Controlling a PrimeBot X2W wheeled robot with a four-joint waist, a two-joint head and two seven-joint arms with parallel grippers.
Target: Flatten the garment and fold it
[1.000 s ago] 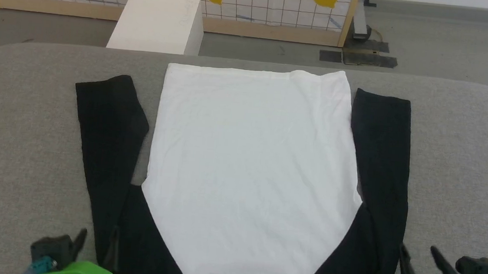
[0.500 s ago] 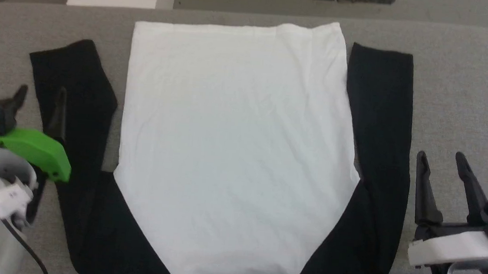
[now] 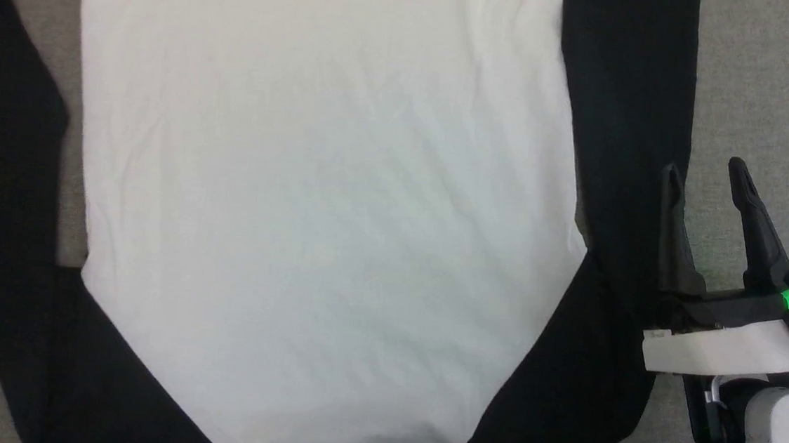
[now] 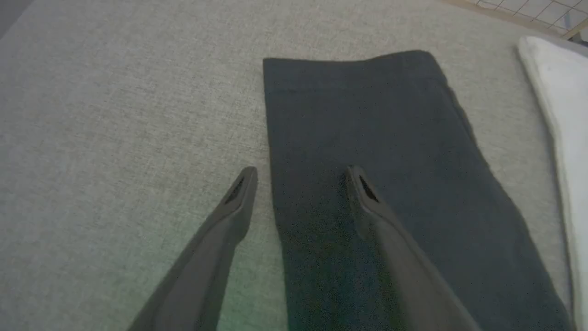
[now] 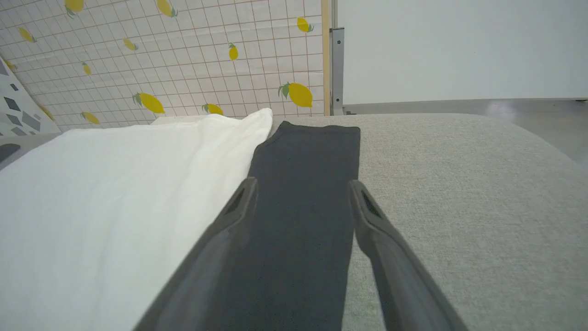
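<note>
in the head view the garment (image 3: 325, 209) runs off the top and bottom edges, its left sleeve (image 3: 6, 149) off the left. i can't tell whether the right gripper (image 3: 704, 168) touches the right sleeve (image 3: 627, 127).

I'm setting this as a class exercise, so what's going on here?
A two-armed robot is working on a white shirt with long black sleeves, spread flat on a grey fabric table. Its left gripper is open above the outer edge of the left black sleeve, and its right gripper is open above the right black sleeve. Neither holds cloth, and nothing is folded yet.
</note>
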